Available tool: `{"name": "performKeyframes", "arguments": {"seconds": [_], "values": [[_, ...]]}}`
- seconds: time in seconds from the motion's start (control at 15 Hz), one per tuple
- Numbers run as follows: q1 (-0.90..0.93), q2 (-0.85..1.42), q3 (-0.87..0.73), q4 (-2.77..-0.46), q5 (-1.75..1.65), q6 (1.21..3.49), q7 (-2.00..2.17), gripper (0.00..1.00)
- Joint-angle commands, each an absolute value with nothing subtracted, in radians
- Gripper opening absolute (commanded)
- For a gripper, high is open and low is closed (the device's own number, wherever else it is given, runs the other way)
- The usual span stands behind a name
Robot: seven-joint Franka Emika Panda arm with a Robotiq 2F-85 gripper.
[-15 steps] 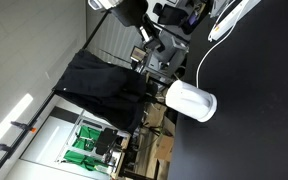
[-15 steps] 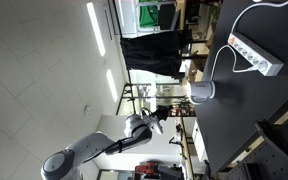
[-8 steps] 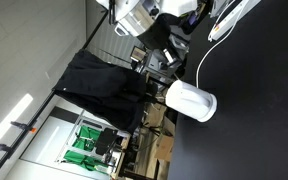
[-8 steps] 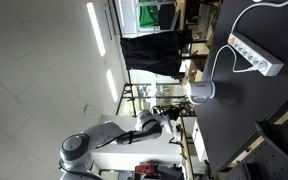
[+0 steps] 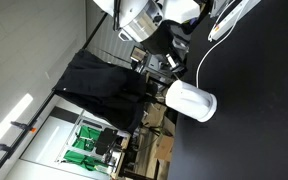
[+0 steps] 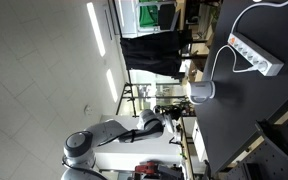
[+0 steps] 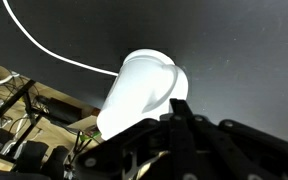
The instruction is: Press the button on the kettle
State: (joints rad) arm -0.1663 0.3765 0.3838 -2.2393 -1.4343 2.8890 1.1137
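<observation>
On the black surface (image 5: 254, 130), near its edge, we see the white kettle (image 5: 191, 100) with a white cable (image 7: 54, 52) running off behind it, and our end effector (image 7: 181, 118) hangs close above it, clenched shut.

Black tabletop (image 5: 254, 135); dark cloth (image 5: 99, 85), perhaps a coat, behind.

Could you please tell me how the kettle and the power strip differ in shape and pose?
The kettle is a rounded, bulky body; the power strip is a long, slim bar. The kettle rises from the table; the strip lies flat on it. Both are white.
</observation>
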Motion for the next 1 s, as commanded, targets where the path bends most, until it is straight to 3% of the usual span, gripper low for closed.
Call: {"name": "performKeyframes", "arguments": {"seconds": [0.0, 0.93], "values": [[-0.166, 0.376, 0.384, -2.239, -1.434, 2.889, 1.114, 0.01], [-0.153, 0.437, 0.339, -2.095, -1.582, 2.873, 1.204, 0.00]]}}
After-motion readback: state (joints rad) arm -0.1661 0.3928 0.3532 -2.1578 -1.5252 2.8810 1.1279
